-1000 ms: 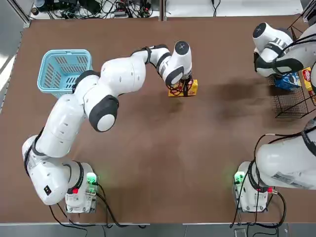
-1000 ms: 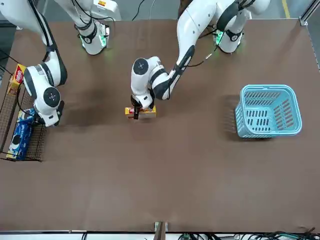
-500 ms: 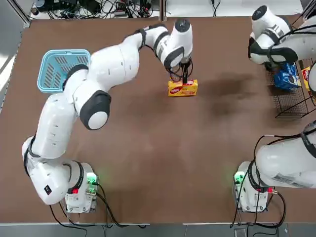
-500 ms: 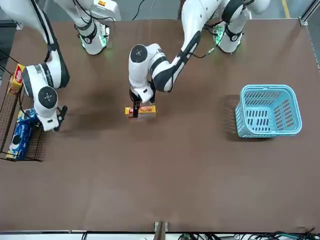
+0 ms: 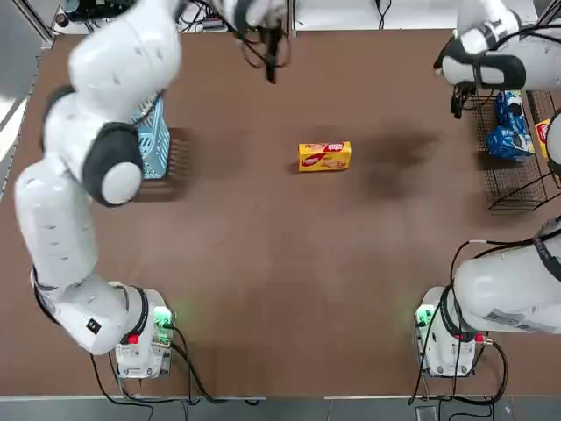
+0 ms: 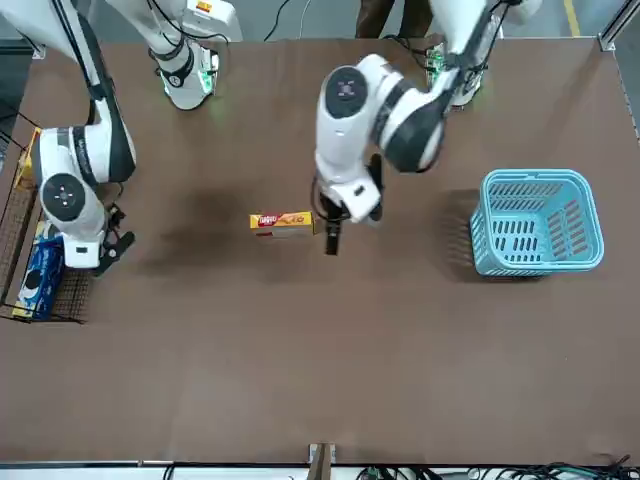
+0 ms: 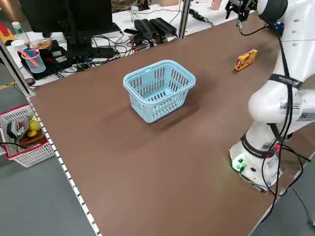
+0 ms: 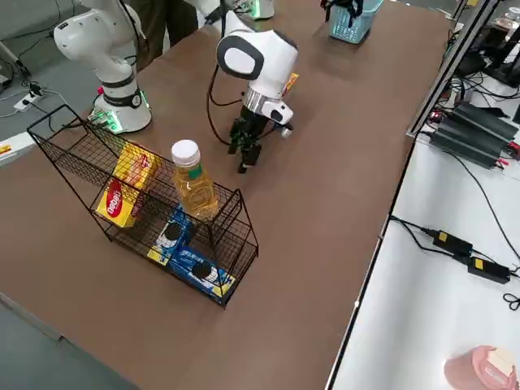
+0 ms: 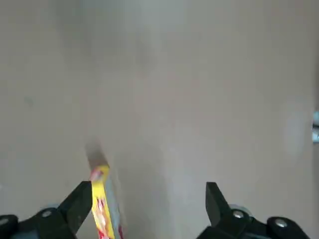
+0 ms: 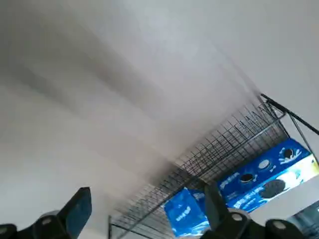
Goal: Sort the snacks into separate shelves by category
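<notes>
Brown and wide, the table [image 5: 289, 289] carries a light-blue plastic basket [image 6: 535, 220] at the robot's left and a black wire rack [image 8: 138, 195] at its right edge. One yellow biscuit box [image 5: 324, 156] lies flat near the middle of the table, well apart from both, and nothing touches it.

We judge that this box is the next snack to sort. The left pincer [image 6: 332, 238] hangs above the table with empty hands; the left wrist view shows its fingers [image 9: 79, 201] spread apart, with the box only at the side of them. The right pincer [image 8: 248, 154] is low over the table just beside the rack, its fingers [image 10: 79, 209] also apart and holding nothing. Since the box lies between the arms, we think the right arm should reach to it, close on its narrow sides, and carry it to the tier where a yellow box [image 8: 122, 195] stands already.

Only the right side view shows the rack well: blue cookie packs [image 8: 191, 264] on the low tier, the yellow box higher, and a bottle of yellow drink [image 8: 193, 183] standing in the rack. The top view shows only a corner of this, but it gives the box's place on the table most clearly.
</notes>
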